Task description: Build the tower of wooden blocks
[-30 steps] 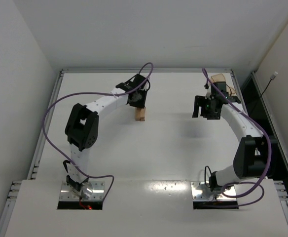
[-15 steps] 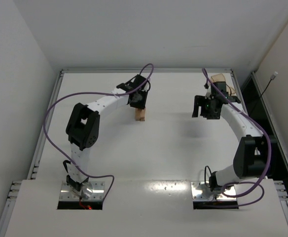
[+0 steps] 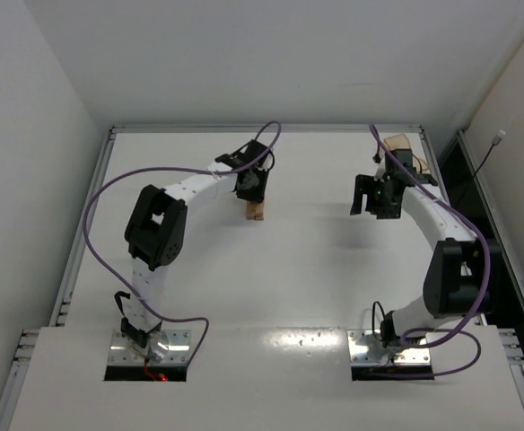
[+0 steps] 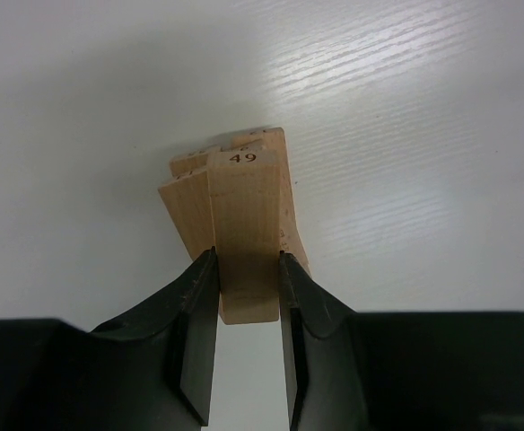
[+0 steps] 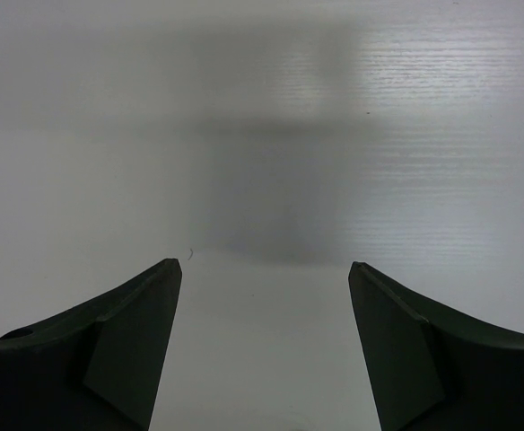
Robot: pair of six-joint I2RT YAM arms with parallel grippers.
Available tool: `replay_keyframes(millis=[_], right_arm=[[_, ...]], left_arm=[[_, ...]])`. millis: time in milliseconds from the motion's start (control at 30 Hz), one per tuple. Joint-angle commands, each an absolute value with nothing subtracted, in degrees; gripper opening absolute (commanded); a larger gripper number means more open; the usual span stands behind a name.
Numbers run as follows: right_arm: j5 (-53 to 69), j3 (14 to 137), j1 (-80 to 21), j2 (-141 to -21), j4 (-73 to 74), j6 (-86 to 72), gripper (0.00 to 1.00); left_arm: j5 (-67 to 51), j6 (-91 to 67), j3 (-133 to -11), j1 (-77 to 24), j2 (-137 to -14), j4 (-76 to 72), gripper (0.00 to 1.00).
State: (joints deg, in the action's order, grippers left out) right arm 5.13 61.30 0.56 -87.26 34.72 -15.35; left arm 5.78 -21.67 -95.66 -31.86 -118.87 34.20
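A: Entry one, left tool [image 4: 247, 259]?
B: Closed on top block [image 4: 244, 202], one of the fingers [image 4: 199, 332] on each long side. "49" printed on the far end. Block laid flat on tower [image 3: 256, 210], directly beneath the tool, on the counter [image 4: 406, 135].

A: Tower makeup?
B: At least two more blocks under the held one, skewed against it and poking out to the left ahead of the fingertips. Exact count not readable.

A: Changed over the last second?
B: Little. Slight swing of left elbow [image 3: 157, 226] in the top view. Tool lowered a few centimetres, same grip throughout. Tower in the same spot under it.

A: Meaning for the task?
B: Probably the settling of this block on the stack, release not yet made. Likely next: opening the fingers without nudging the skewed layer below, then lifting straight up.

A: Entry two, right tool [image 5: 264, 269]?
B: Open wide, nothing between the fingers, bare counter below. Unmoved over the same second. Well apart from the tower.

A: Further stock?
B: Tan tray [image 3: 400, 142] just beyond the right tool, partly hidden by the arm. Contents not visible, so remaining blocks cannot be counted.
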Motion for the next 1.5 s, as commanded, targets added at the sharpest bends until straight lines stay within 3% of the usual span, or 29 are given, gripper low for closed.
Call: replay_keyframes(millis=[0,233,367,400,433,467,500,633,667,1067,1467], right_arm=[[6.6,64.0,1.1,-87.5,33.3,-15.1,0.73],[7.1,64.0,1.6,-88.5,33.3,-15.1,0.73],[7.1,64.5,1.6,-88.5,33.3,-15.1,0.73],[7.6,64.5,1.6,-88.5,33.3,-15.1,0.73],[7.6,64.5,1.6,-88.5,33.3,-15.1,0.73],[7.6,64.5,1.6,-88.5,33.3,-15.1,0.73],[7.6,64.5,1.6,-89.0,33.3,-15.1,0.73],[7.6,64.5,1.6,-89.0,33.3,-15.1,0.73],[7.6,64.5,1.6,-89.0,33.3,-15.1,0.73],[7.0,58.9,0.5,-86.2,28.5,-12.1,0.73],[7.0,59.0,0.0,-85.7,25.5,-7.9,0.73]], left_arm=[[6.2,-22.1,-95.6,-31.5,-119.1,33.9,0.08],[6.2,-22.1,-94.5,-30.9,-119.1,33.9,0.08],[6.9,-22.1,-93.9,-30.9,-119.1,33.9,0.17],[6.9,-22.1,-93.9,-30.9,-119.1,33.9,0.24],[6.9,-22.1,-93.9,-30.9,-119.1,33.9,0.40],[6.9,-22.1,-93.9,-30.9,-119.1,33.9,0.47],[6.9,-22.1,-93.9,-30.9,-119.1,33.9,0.65],[8.2,-22.6,-93.9,-30.9,-118.6,33.9,0.95],[8.9,-22.6,-93.9,-30.9,-118.6,33.9,0.98],[13.7,-21.1,-93.6,-30.9,-102.5,32.8,1.00],[18.3,-18.5,-72.6,-29.7,-91.8,28.5,1.00]])
